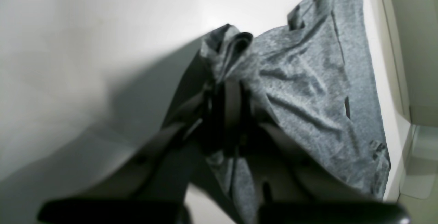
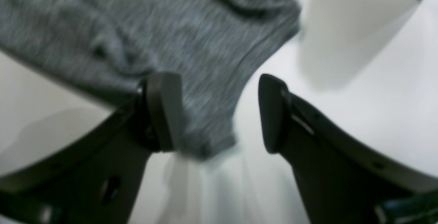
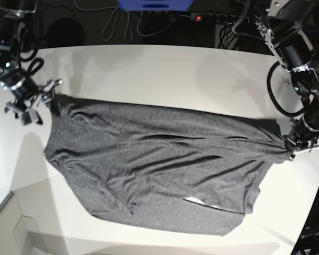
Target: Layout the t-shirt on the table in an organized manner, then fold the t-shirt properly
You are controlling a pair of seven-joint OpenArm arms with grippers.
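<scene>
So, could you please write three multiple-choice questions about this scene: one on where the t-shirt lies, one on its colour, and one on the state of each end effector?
1. Where is the t-shirt?
A. Spread across the table
B. Hanging off a chair
C. Inside a box

2. What colour is the t-shirt?
A. Bright red
B. Heathered dark grey
C. White

3. What are the end effectors doing?
A. Both open
B. Left end effector shut on the t-shirt, right end effector open
C. Both far above the table

Answers:
1. A, the base view shows it stretched over the white top.
2. B, every view shows grey knit.
3. B, fabric bunches at the left; the right jaws stand apart.
</scene>
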